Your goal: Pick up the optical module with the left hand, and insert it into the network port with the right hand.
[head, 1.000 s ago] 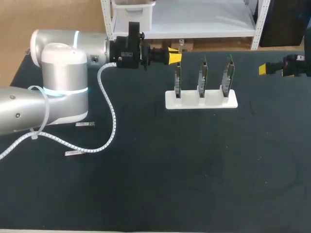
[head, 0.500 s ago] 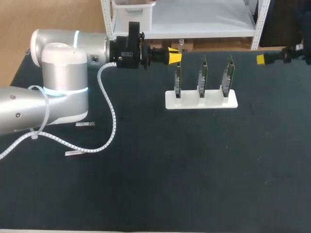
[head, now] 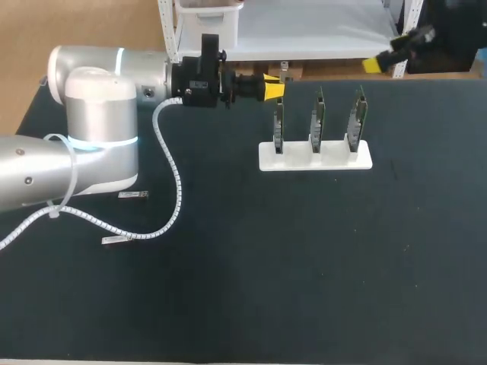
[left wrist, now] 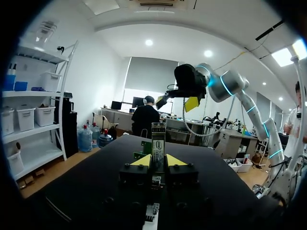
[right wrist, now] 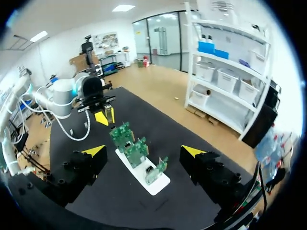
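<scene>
- Black table (head: 304, 266) carrying a white rack (head: 315, 156) of three upright green circuit boards (head: 316, 122).
- Left arm (head: 91, 144) comes in from the rack's left.
- Right gripper (head: 378, 62) hangs high beyond the rack's far right end, fingers spread wide, holding nothing.
- Left gripper (head: 274, 87) sits just behind the rack's left end, clamped on the optical module (left wrist: 158, 136), which stands upright between its fingers.
- Likely risk: a skewed handover could tilt or drop the module, or bump the boards.
- The module's label reads "intel" in large print.

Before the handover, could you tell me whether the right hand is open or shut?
Open: the right hand has its fingers wide apart, gripping nothing.
</scene>
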